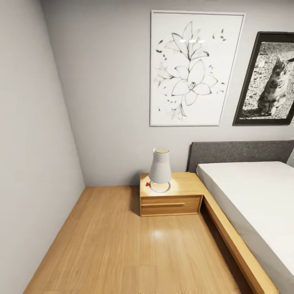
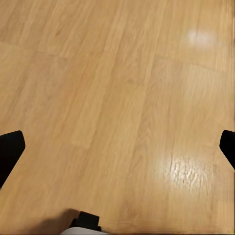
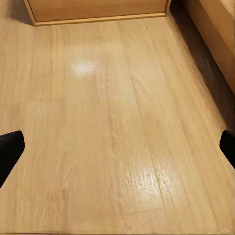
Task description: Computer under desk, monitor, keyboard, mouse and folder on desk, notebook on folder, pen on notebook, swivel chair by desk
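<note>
- Wood plank floor [image 1: 122, 245] nearest, bare, glossy highlights; it also runs under both wrist views.
- Left gripper [image 2: 117, 147] over the floor, dark fingertips [image 2: 10, 149] at opposite edges of its wrist view, spread wide, nothing between them.
- Right gripper [image 3: 117, 149] likewise spread wide over the floor, nothing held; nightstand base and bed frame edge lie ahead of it.
- Bed [image 1: 253, 204] on right, white mattress on a wooden frame, grey headboard [image 1: 241, 153] against the far wall.
- Nightstand [image 1: 171, 200] mid-distance, touching the bed frame's left side, one drawer.
- White lamp [image 1: 160, 173] upright on the nightstand; small red object [image 1: 147, 184] just left of its base, too small to identify.
- Far wall: flower line drawing [image 1: 192, 67] above the nightstand, black-framed cat photo [image 1: 269, 79] to its right.
- Grey side wall on left.
- Task's things (desk, computer, keyboard etc.): not located from here.
</note>
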